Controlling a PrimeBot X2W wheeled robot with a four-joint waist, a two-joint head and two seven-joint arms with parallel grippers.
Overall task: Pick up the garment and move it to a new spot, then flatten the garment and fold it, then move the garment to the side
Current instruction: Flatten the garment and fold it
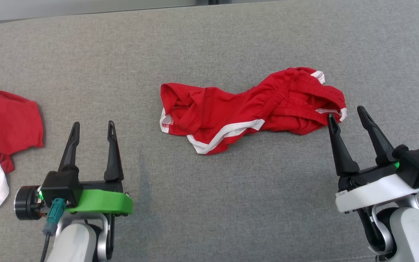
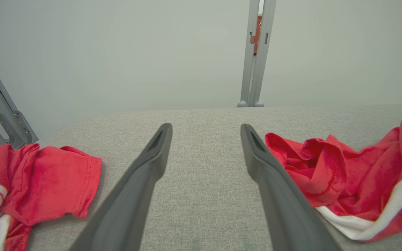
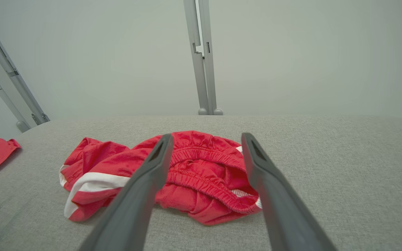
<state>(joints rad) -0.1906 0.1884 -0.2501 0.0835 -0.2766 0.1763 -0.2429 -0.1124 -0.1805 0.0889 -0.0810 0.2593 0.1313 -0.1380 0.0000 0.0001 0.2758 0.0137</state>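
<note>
The garment is a pair of red shorts with white trim, lying crumpled across the middle of the grey surface. Its waistband end is toward the right. My right gripper is open, its tips just off the garment's right end. In the right wrist view the garment lies straight ahead between the open fingers. My left gripper stands open at the lower left, well clear of the garment. In the left wrist view the garment lies to the right of my left gripper.
A second red and white garment lies crumpled at the surface's left edge, also seen in the left wrist view. Grey metal posts stand beyond the far edge against a pale wall.
</note>
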